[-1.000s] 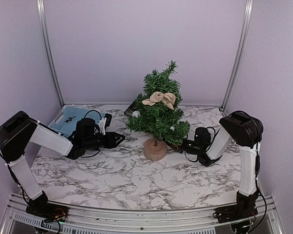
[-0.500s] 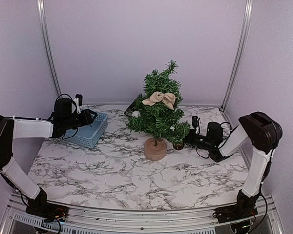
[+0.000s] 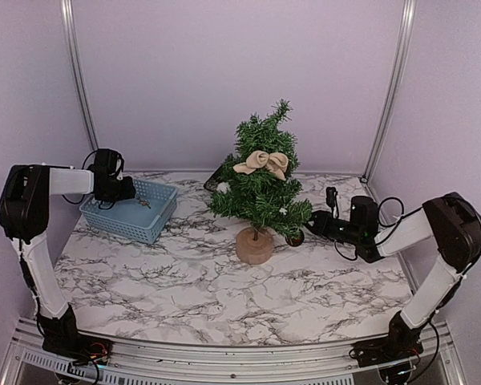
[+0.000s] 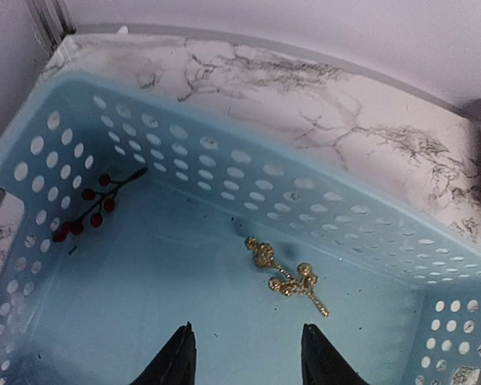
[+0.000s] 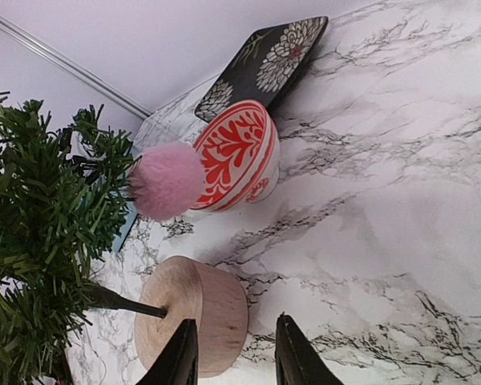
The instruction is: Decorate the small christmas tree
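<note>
The small christmas tree (image 3: 260,188) stands mid-table on its tan stump (image 3: 254,245), with a beige bow (image 3: 263,163) on its upper branches. A small dark ball (image 3: 294,238) sits at its lower right, beside the stump. My right gripper (image 3: 314,224) is just right of that ball, open and empty; its wrist view shows the stump (image 5: 196,321) ahead of the gripper (image 5: 234,346). My left gripper (image 3: 122,190) hovers open over the blue basket (image 3: 144,215). A gold berry sprig (image 4: 287,275) lies just beyond the left gripper (image 4: 247,341), and a red berry sprig (image 4: 88,210) lies at the basket's left.
A pink pompom (image 5: 167,180) sits at a low branch tip, next to a red-and-white patterned bowl (image 5: 239,156). A black floral tile (image 5: 264,64) lies behind the tree near the back wall. Metal frame posts (image 3: 78,88) rise at both back corners.
The left arm swung from just right of the basket back over it. The right gripper drew back to the right from under the tree, and the small ball stayed by the stump.
</note>
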Available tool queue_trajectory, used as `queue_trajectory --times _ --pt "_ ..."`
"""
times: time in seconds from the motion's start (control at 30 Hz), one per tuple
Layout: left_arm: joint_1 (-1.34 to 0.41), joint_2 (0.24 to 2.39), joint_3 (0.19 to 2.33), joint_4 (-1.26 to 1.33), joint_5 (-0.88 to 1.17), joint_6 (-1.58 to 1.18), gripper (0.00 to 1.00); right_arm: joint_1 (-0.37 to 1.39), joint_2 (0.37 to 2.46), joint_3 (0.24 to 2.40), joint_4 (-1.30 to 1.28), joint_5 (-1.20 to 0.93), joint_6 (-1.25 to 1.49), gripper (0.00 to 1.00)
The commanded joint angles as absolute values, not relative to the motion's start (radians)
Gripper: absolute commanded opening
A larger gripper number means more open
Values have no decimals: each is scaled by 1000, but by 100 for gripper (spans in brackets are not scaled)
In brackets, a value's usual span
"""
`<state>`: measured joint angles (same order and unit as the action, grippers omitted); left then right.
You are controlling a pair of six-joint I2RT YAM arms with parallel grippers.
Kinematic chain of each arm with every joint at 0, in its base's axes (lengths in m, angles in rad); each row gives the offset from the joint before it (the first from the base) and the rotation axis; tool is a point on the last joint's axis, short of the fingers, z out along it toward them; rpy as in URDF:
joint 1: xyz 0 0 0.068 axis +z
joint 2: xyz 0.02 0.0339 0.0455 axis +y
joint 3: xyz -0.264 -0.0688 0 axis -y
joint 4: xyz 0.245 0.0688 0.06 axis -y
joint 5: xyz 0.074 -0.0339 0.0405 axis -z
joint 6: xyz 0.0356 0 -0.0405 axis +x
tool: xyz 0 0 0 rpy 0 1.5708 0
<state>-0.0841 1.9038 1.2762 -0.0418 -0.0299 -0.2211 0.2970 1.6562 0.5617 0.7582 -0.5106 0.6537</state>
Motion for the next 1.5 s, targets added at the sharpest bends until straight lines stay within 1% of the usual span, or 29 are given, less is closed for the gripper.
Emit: queue_trajectory --times 0.0,0.13,0.33,0.5,0.77,0.93,1.07,1.3,1.37,1.47 --pt "-57 1954 1314 -53 96 -253 44 277 1590 552 660 -490 590 33" --pt "-51 2014 1343 -11 152 -305 44 273 1549 556 608 -478 559 33" --pt "-48 2097 1386 47 168 -393 44 270 1522 568 575 -470 549 33" --pt "-48 2151 1409 72 154 -441 41 268 1537 582 576 -467 550 33" --pt "-58 2195 1426 66 132 -461 33 267 1566 591 589 -475 555 33" --pt "-65 2212 1438 76 145 -473 27 267 1576 592 597 -481 559 33" --pt "-65 2205 1430 113 171 -492 16 265 1571 594 590 -480 555 33" --pt "-64 2102 1347 172 130 -511 3 264 1542 588 571 -479 548 33" --pt "-64 2059 1319 185 121 -510 0 265 1532 584 567 -479 547 33" --pt "-64 1987 1272 198 116 -502 0 264 1514 581 562 -479 547 32"
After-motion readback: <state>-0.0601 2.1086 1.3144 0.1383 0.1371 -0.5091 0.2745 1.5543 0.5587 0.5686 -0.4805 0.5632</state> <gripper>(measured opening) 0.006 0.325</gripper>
